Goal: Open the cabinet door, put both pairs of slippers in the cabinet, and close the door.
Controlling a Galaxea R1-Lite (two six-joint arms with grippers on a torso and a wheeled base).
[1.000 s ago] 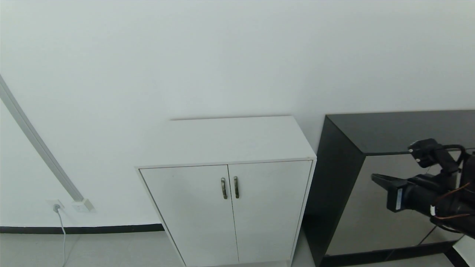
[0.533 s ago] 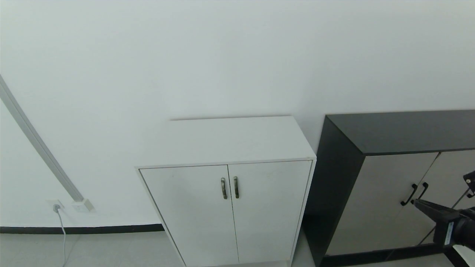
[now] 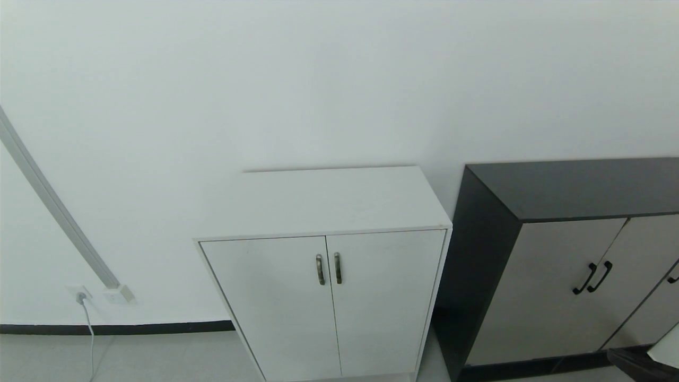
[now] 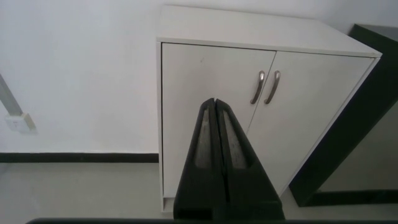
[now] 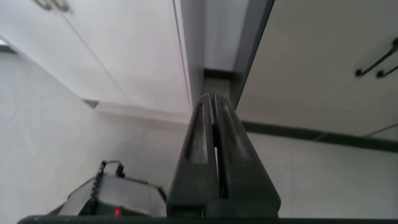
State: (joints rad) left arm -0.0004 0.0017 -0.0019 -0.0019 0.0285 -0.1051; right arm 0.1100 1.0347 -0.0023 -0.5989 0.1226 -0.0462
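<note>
The white cabinet (image 3: 339, 199) stood on the floor (image 3: 132, 355) against the wall (image 3: 339, 79), both doors (image 3: 276, 302) shut, its two metal handles (image 3: 320, 269) side by side at the centre seam. The left gripper (image 4: 215, 102) faced the left door, apart from it, fingers pressed together and empty. The right gripper (image 5: 214, 98), likewise closed on nothing, pointed low at the gap between the white cabinet and the black cabinet (image 3: 573, 188) just beside it
</note>
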